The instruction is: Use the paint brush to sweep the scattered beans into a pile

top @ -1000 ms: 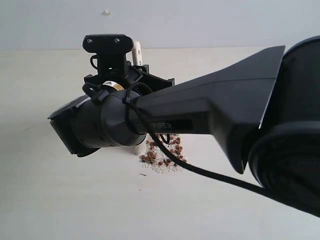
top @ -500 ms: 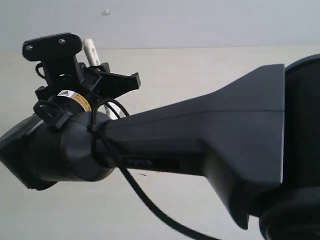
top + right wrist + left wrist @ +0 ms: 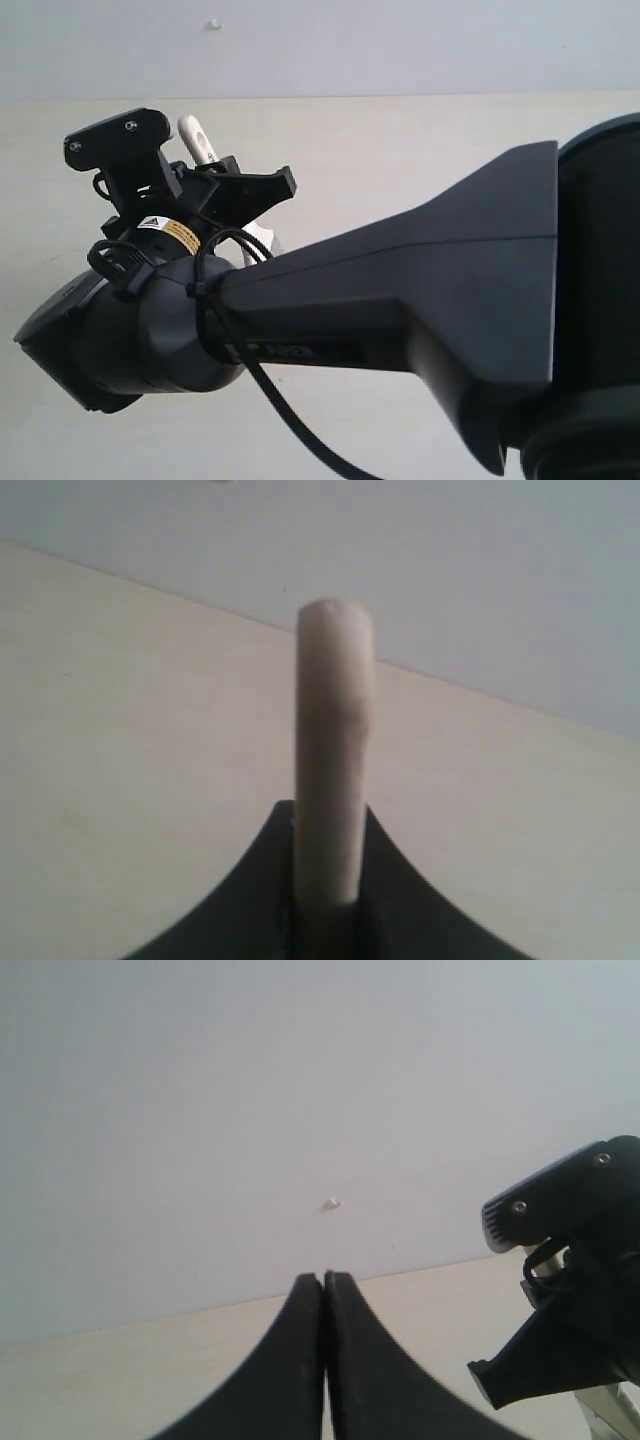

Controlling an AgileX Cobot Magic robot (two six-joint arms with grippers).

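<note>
Exterior view: the black right arm (image 3: 400, 290) crosses most of the frame above the pale table (image 3: 450, 140). The right gripper (image 3: 222, 178) sits at the left, toward the table's far edge. The pale rounded handle end of the paint brush (image 3: 195, 135) sticks up out of it. A grey wall (image 3: 400, 45) stands behind.

Left wrist view: the left gripper (image 3: 322, 1280) has its fingers pressed together with nothing between them, and it faces the wall above the table's far edge. A pale sliver by the right gripper may be the brush's ferrule, though it is too cropped to be sure.

Right wrist view: the right gripper pinches the wooden handle, which stands out from between its fingers.
</note>
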